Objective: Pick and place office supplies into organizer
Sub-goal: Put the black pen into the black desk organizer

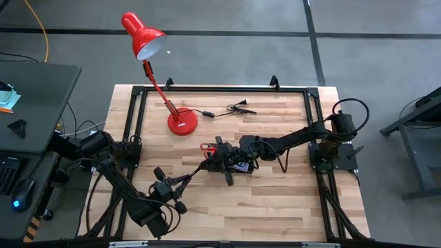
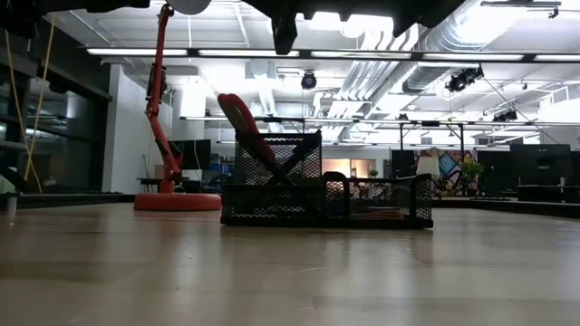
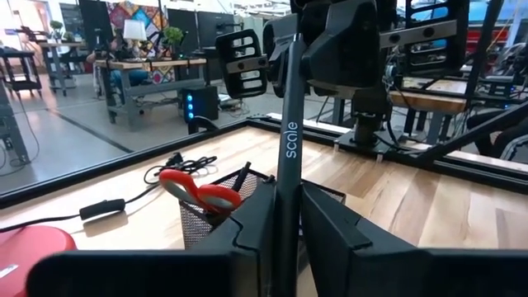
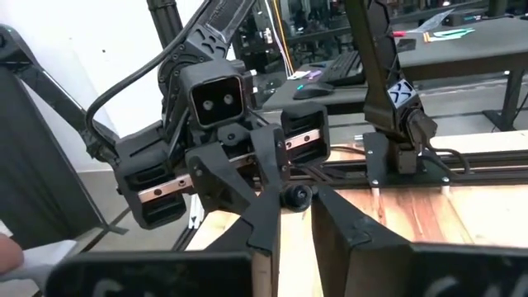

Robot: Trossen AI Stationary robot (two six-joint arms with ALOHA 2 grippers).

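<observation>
A thin black pen (image 1: 200, 169) printed "scale" spans the gap between my two grippers, above the table's middle. My left gripper (image 1: 186, 179) is shut on its near-left end and my right gripper (image 1: 219, 158) is shut on its far end. The left wrist view shows the pen (image 3: 287, 140) running from my left gripper (image 3: 287, 198) to my right gripper (image 3: 309, 49). The black mesh organizer (image 2: 362, 204) stands beside them. Red-handled scissors (image 2: 240, 118) stand slanted in its taller compartment, handles up. A purple sticky pad shows in the organizer. My left gripper pinches the pen's end part (image 3: 285, 186) between its two fingers, coming level from the table's near left. The pen runs on from the fingers toward my right gripper and is lifted clear of the table. My right gripper pinches the pen's other end (image 4: 297, 195) between its two fingers, coming level from the table's right. I see that end head-on, so the pen lies along the fingers. It hangs clear of the table beside the organizer.
A red desk lamp stands at the far left with its round base (image 1: 182, 122) on the table. A black cable with a plug (image 1: 231, 108) lies to the right of it. A black frame rail (image 1: 227, 89) runs round the table. Bare wood lies toward the near edge.
</observation>
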